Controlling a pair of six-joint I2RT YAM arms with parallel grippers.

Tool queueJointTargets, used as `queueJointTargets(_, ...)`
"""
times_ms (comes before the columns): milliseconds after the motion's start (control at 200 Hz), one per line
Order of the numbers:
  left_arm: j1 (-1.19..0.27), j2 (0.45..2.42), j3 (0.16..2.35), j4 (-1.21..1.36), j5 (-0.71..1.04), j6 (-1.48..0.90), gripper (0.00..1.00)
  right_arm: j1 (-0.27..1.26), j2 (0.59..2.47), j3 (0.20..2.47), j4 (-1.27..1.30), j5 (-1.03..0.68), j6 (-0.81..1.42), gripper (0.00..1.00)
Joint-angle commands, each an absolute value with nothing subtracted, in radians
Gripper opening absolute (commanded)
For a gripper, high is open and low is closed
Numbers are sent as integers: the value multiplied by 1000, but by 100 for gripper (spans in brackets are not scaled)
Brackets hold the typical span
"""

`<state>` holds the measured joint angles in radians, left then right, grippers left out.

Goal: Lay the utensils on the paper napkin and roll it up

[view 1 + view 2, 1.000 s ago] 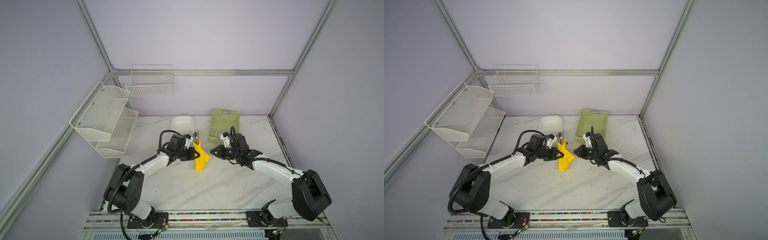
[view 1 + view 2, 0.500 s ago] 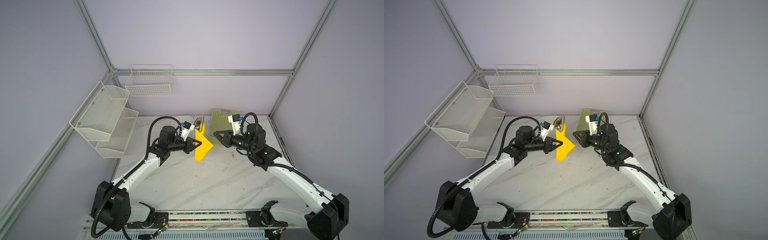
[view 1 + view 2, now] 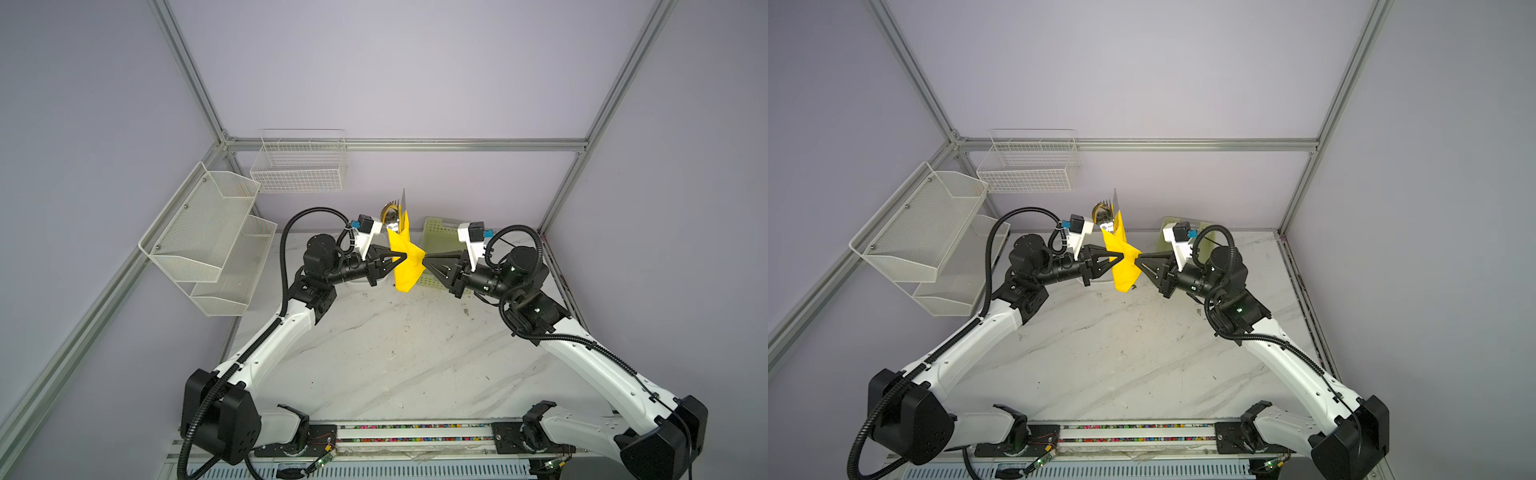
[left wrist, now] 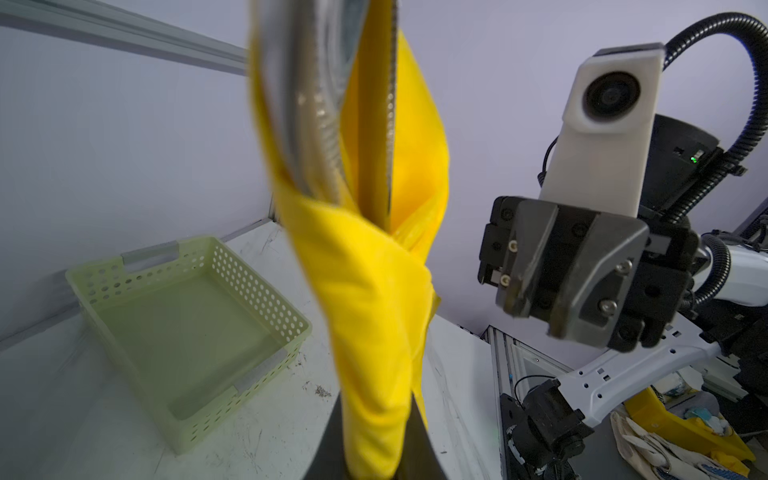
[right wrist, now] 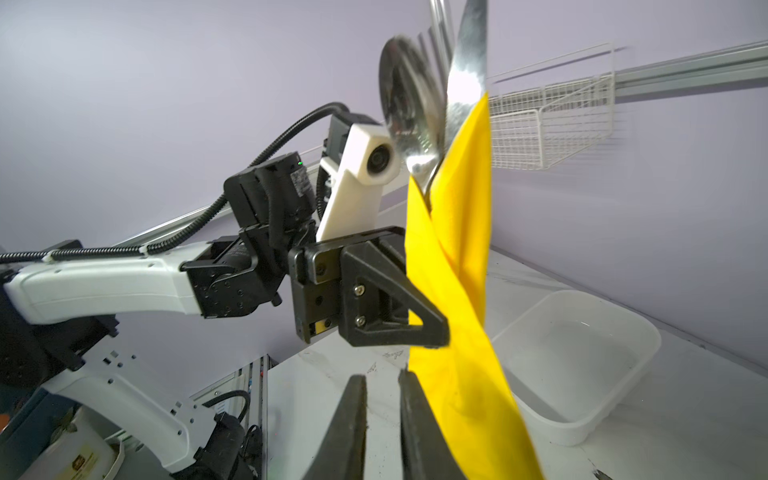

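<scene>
Jaws of left gripper [image 3: 402, 258] pinch the paper napkin [image 3: 405, 276]; right gripper's [image 3: 425, 262] barely parted, empty. Flimsy wrap, slick utensils [image 3: 392, 212] jutting above the jaws: probably best squeezed where paper covers them.

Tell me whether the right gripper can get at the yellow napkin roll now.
Likely yes. The left gripper holds the paper napkin upright in mid-air, and the right gripper sits level with it, tips at its edge, nothing between.

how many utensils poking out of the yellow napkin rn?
3, all out the top of the paper napkin: spoon, fork tines beside it, knife blade against the napkin's raised edge. Handles are wrapped; a shorter piece could be hidden.
</scene>
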<state>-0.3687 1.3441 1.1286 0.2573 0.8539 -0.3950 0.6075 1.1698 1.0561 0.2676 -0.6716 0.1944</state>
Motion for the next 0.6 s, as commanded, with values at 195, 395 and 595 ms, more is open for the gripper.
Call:
queueJointTargets(195,-362,1345,1262,414,926,-435,0,661,1190,1040,305,-591,-36,19)
queueJointTargets(395,-362,1335,1255,441,964,-443,0,663,1212,1061,280,-531,-61,22)
queueJointTargets(595,-362,1336,1258,465,992,-457,0,663,1204,1068,268,-521,-66,22)
